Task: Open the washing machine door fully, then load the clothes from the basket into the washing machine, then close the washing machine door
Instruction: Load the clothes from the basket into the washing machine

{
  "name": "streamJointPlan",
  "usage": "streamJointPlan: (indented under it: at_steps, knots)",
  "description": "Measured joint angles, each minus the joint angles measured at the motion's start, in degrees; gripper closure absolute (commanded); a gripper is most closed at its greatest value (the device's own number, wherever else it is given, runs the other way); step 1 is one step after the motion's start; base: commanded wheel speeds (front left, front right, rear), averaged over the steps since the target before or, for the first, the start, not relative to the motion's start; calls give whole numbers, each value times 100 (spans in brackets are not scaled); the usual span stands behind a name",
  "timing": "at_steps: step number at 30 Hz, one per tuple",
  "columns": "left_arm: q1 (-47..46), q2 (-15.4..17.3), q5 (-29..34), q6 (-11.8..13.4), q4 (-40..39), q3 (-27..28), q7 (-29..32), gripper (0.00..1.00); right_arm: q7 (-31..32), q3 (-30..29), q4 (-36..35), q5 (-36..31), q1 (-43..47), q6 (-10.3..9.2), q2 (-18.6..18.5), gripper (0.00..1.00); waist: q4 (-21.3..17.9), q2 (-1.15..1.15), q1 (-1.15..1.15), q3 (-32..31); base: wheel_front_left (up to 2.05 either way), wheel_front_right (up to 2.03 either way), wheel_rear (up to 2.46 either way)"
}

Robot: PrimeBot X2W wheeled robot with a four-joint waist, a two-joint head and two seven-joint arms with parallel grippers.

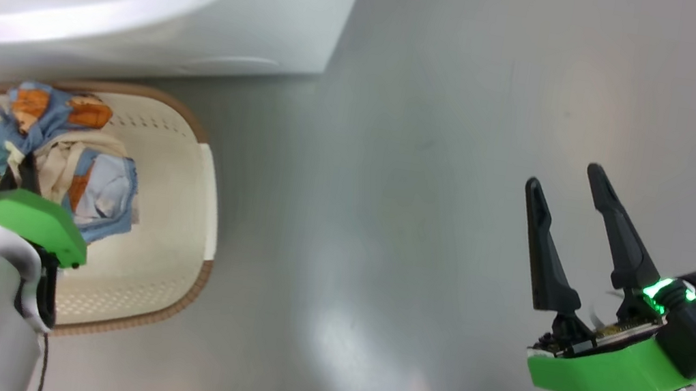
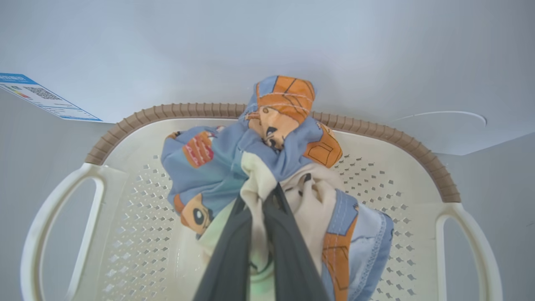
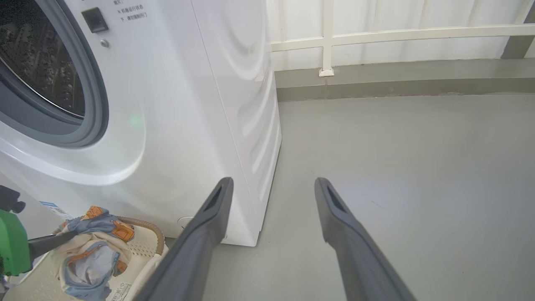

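The clothes (image 2: 209, 167), a light-blue bundle with orange bear prints and cream parts, sit bunched in the cream basket (image 2: 125, 125) with the brown rim. My left gripper (image 2: 259, 194) is shut on the cream fabric in the middle of the bundle. In the head view the left gripper (image 1: 24, 171) reaches into the clothes (image 1: 53, 138) inside the basket (image 1: 182, 198). The white washing machine (image 3: 188, 104) stands just behind the basket, its drum opening (image 3: 37, 62) uncovered. The washing machine door is out of view. My right gripper (image 1: 563, 176) hangs open and empty over the floor to the right.
Grey floor (image 1: 423, 200) stretches to the right of the machine. A white railing and wall (image 3: 326, 37) stand behind it. A blue-white label sticker (image 2: 42, 96) and a round lower cover (image 2: 439, 119) mark the machine's front just above the basket.
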Motion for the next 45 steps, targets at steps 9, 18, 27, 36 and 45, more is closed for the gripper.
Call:
streamJointPlan:
  at_steps: [9,18,27,36,45]
  knots:
    - [1327,-167,382,202,-1972,385,-1,100,2,-53,212,-5,341,0,-90,0,336,0,0,-698,0,0,0]
    - [2646,-194,826,277,-3481,456,-1,100,136,-71,359,-54,844,0,-118,0,606,0,0,-1515,0,0,0]
    - [3730,-103,1066,249,-4415,277,1,100,350,-75,357,-104,1451,0,-65,0,838,0,0,-2500,0,0,0]
    - [4355,114,1171,344,-5143,166,256,100,523,-71,285,-158,1897,0,16,0,946,0,0,-3283,0,0,0]
    - [4744,281,1194,494,-5710,135,555,100,625,-90,115,-234,2163,0,91,0,934,0,0,-3785,0,0,0]
